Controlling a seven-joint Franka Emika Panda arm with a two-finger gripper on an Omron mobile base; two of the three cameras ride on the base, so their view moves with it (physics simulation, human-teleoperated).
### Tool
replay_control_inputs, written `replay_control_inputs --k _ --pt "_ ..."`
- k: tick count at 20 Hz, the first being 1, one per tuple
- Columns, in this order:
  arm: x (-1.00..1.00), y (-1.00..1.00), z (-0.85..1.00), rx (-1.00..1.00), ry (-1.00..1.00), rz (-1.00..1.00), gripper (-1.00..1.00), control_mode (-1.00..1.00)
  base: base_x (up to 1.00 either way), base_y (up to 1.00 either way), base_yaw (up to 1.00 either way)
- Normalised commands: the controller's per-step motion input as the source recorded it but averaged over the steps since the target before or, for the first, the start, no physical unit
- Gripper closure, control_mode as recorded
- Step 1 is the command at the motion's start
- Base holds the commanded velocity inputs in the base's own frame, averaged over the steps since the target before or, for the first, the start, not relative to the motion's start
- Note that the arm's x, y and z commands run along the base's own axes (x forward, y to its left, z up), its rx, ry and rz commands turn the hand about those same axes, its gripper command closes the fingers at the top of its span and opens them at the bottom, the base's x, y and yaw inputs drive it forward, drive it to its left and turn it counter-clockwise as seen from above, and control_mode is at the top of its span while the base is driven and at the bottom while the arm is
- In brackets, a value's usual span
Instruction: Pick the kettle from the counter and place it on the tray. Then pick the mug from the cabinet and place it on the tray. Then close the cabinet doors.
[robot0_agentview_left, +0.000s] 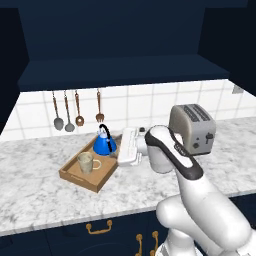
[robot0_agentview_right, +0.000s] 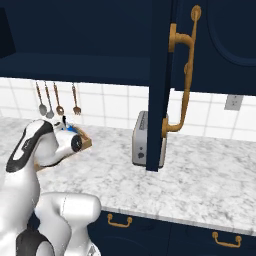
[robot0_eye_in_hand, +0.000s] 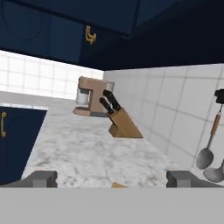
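3 cameras: 2 behind the arm, 1 on the hand.
Both base views look forward and down from left and right, sharing the white-grey marbled desk (robot0_agentview_left: 40, 185) and boxy silver toaster (robot0_agentview_left: 193, 128); the hand view skims low along the desk toward a wooden knife block (robot0_eye_in_hand: 124, 122).

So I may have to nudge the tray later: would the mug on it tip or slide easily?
Probably a bit of both. The mug stands upright and looks taller than wide, so a jolt could tip it. It sits loose on the tray, apart from the kettle, so it may slide, though the raised rim should stop it.
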Motion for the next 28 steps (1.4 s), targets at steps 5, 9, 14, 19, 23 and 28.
replay_control_inputs --k 5,9,14,19,23,28 --pt "-0.42 -0.4 0.24 0.0 -0.21 -0.09 -1.0 -1.0 0.0 0.0 0.0" --pt "-0.18 -0.5 0.69 0.0 -0.09 -0.15 -1.0 -1.0 0.0 0.0 0.0" --pt "-0.13 -0.56 0.56 0.0 -0.03 -0.14 -1.0 -1.0 0.0 0.0 0.0" --pt "-0.02 -0.73 0.28 0.0 -0.1 -0.1 -1.0 -1.0 0.0 0.0 0.0" --pt "-0.09 -0.86 0.06 0.0 -0.21 -0.08 -1.0 -1.0 0.0 0.0 0.0" --pt "-0.35 -0.73 -0.14 0.03 -0.21 -0.1 -1.0 -1.0 0.0 0.0 0.0"
